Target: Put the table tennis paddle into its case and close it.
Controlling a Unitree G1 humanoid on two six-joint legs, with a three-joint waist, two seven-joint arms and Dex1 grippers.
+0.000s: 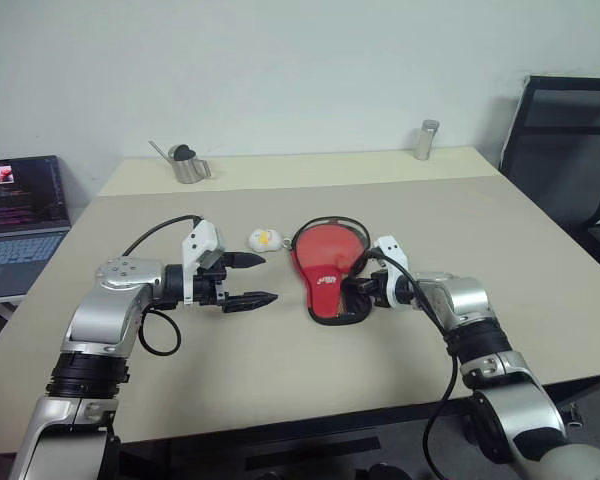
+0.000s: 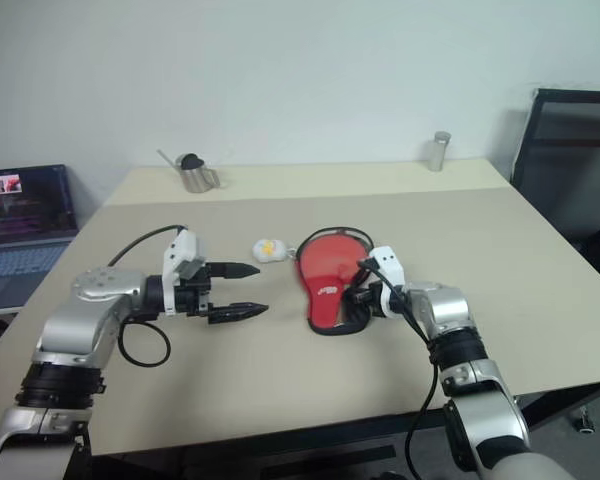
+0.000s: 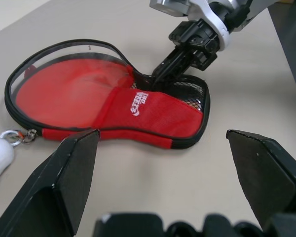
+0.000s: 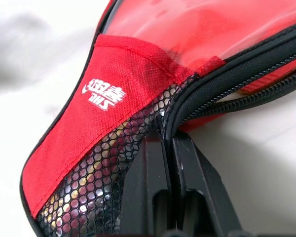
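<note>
Case (image 1: 327,268) lies centre frame on the tabletop (image 1: 280,370), paddle apparently inside. Right tool (image 3: 160,74) pinches shut at its zipper rim; left tool (image 1: 248,279) gapes empty. Pull steadily along the rim, bracing the fabric.

Red case (image 1: 325,268), black zipper rim, mesh patch

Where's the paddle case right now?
The case lies mid-table between both grippers, a small white keychain toy at its left, the shut right gripper at its zipper rim.
</note>
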